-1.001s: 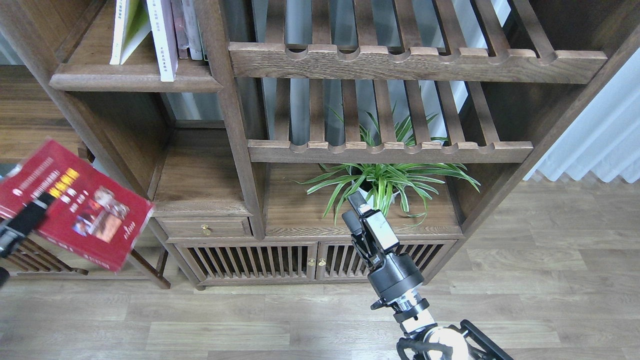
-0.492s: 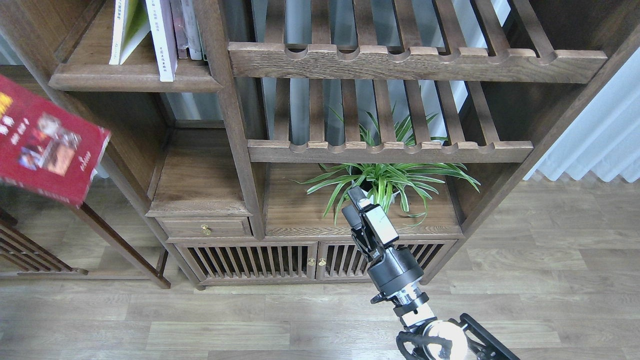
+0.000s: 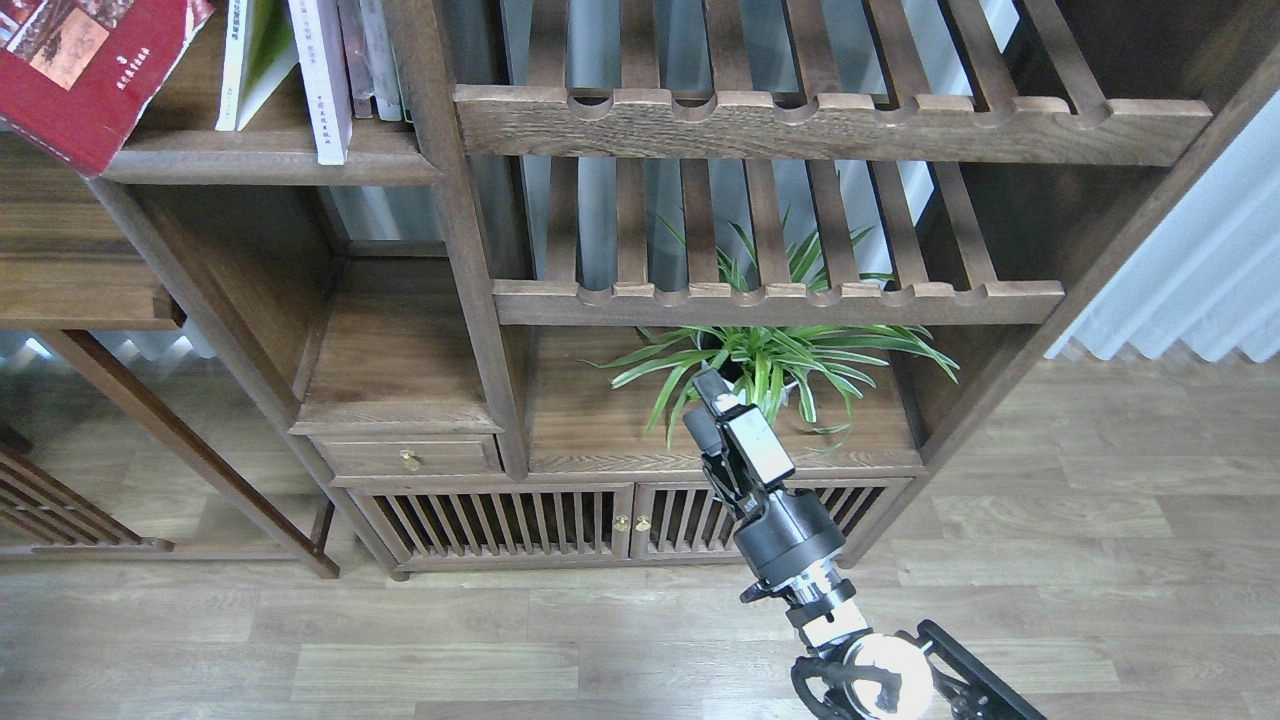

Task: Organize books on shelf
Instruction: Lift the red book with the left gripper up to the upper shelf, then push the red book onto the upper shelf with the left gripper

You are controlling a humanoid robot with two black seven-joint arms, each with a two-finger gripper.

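- The step in hand, as I judge it, is bringing the dark red book [image 3: 85,70] up to the shelf [image 3: 270,160]; it hangs tilted at the shelf's left end, its lower corner just over the moulded front edge, and only part of the cover is in view.
- My left gripper is out of view, so I cannot tell how its fingers stand; whatever carries the red book is beyond the picture's edge.
- Already on the shelf: the yellow-green book [image 3: 245,65] leaning right, and just to its right the white-lavender book [image 3: 322,85], upright with its lower end jutting past the front edge. A few thin books [image 3: 370,55] stand between that one and the upright post [image 3: 450,200].
- The next move, I think, calls for turning the red book upright and sliding it into the bare stretch of shelf left of the yellow-green book, spine out.
- Room there is tight: the cabinet's left side panel [image 3: 150,240] bounds the gap on one side and the leaning cover on the other, so a tilted entry could knock the yellow-green book over.
- My right gripper [image 3: 722,415] sits well below the shelf, in front of the spider plant [image 3: 770,355], holding nothing; from this end-on angle I cannot tell for sure how far apart its fingers are.
- The slatted racks [image 3: 800,125] right of the post play no part.
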